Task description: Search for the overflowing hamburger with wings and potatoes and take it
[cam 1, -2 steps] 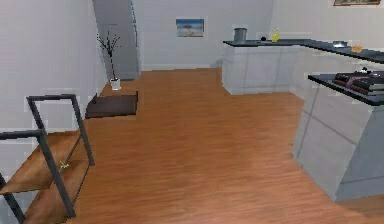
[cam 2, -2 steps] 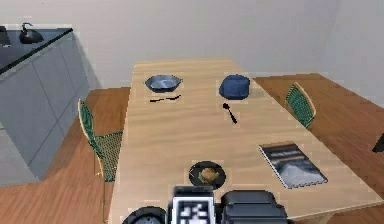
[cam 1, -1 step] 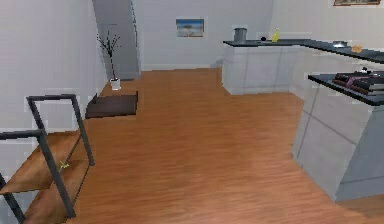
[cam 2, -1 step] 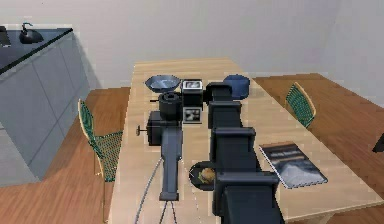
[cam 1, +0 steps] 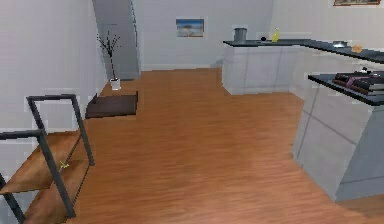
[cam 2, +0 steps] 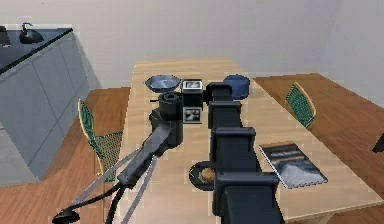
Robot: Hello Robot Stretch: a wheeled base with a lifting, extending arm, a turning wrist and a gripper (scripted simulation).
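Note:
A dark round plate (cam 2: 203,176) with a brownish lump of food lies on the wooden table (cam 2: 300,205), right against the arm's left side and partly hidden by it. The dark arm bar (cam 2: 235,150) reaches up over the table's middle. At its far end sit the white marked squares (cam 2: 194,90) and, left of them, the gripper's dark body. The gripper (cam 2: 100,190) slants down toward the arm side view's lower left, its thin grey fingers (cam 2: 135,160) passing over the table's near left edge. I cannot tell whether it holds anything.
On the table stand a blue bowl (cam 2: 162,83), a darker blue bowl (cam 2: 237,85) and a flat grey book-like thing (cam 2: 292,163). Green chairs (cam 2: 92,132) (cam 2: 298,103) flank it. Grey cabinets (cam 2: 35,95) (cam 1: 345,130) edge open wood floor. A dark metal shelf (cam 1: 50,160) stands at the forward view's lower left.

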